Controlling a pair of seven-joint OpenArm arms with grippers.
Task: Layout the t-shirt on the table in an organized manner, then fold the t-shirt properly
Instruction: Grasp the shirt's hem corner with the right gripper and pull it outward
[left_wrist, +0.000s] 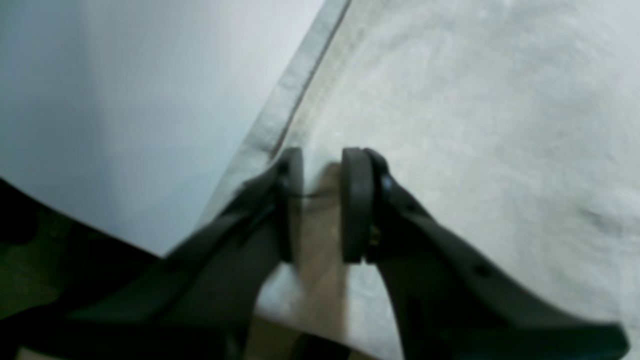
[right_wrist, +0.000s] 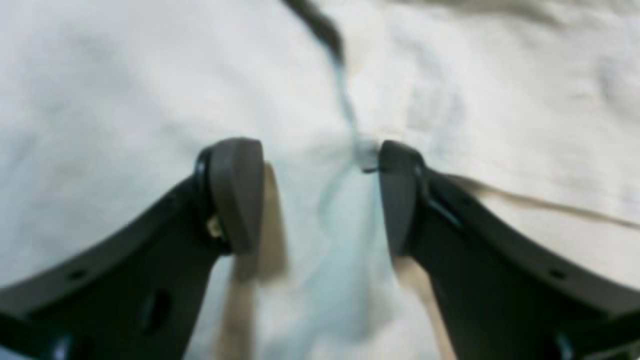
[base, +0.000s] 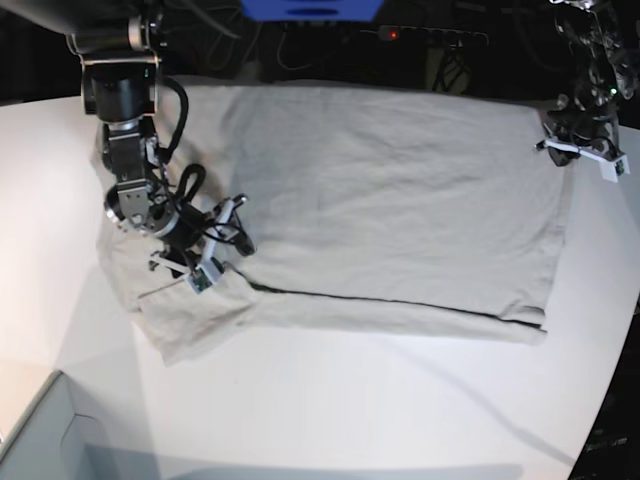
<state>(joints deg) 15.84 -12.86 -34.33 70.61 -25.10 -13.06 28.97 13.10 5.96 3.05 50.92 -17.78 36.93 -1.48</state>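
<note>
The right claw is seen with its jaws spread wide apart and nothing clamped between them; it is lowered over the t-shirt, near the sleeve end at the base view's left. Pale cloth and a crease fill the gap between its pads, though whether the tips touch the fabric cannot be told. The left claw is held with a narrow gap between its jaws, at the hem by the shirt's corner on the base view's right. Cloth lies beneath that gap, but whether any of it is pinched cannot be told from the blurred wrist view. The t-shirt is spread across the far half of the white table, its lower portion folded along a long dark crease line. A pale grey box corner is seen at the near left.
</note>
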